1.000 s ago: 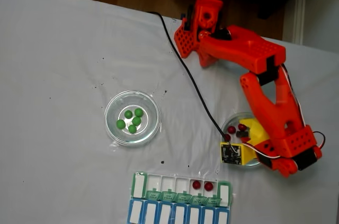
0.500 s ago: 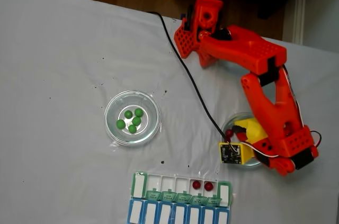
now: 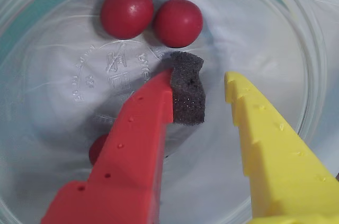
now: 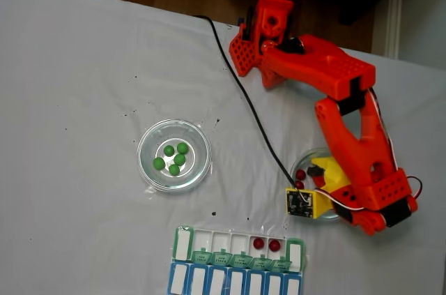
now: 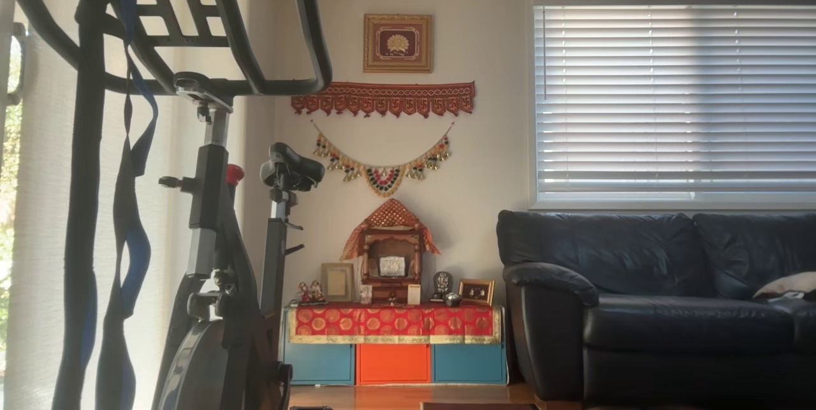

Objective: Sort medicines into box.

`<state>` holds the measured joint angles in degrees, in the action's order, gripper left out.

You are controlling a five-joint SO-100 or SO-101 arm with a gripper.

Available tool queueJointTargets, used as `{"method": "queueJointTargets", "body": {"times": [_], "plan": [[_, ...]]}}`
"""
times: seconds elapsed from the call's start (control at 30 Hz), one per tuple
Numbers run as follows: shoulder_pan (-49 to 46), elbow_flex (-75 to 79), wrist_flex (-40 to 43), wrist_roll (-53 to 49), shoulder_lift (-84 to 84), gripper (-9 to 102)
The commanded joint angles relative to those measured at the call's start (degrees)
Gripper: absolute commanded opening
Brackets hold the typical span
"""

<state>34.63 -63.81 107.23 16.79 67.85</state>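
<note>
Wrist view: two red balls (image 3: 151,15) lie just beyond the spread, empty gripper (image 3: 198,97) inside the glass dish (image 3: 296,38), a third beside its red finger (image 3: 132,144). Picking appears under way; next, advance and close on one ball, then carry it to the pill organiser (image 4: 237,259).
</note>
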Motion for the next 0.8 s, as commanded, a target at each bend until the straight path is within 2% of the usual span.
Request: {"method": "queueJointTargets", "body": {"times": [0.0, 0.17, 0.37, 0.67, 0.77], "plan": [[-0.8, 3.8, 1.9, -0.2, 5.3, 14], [-2.2, 4.7, -1.1, 1.8, 7.9, 18], [-2.5, -2.9, -9.8, 5.1, 16.4, 21], [-0.8, -19.9, -25.8, 13.8, 30.0, 15], [0.2, -29.3, -36.7, 18.2, 35.6, 7]]}}
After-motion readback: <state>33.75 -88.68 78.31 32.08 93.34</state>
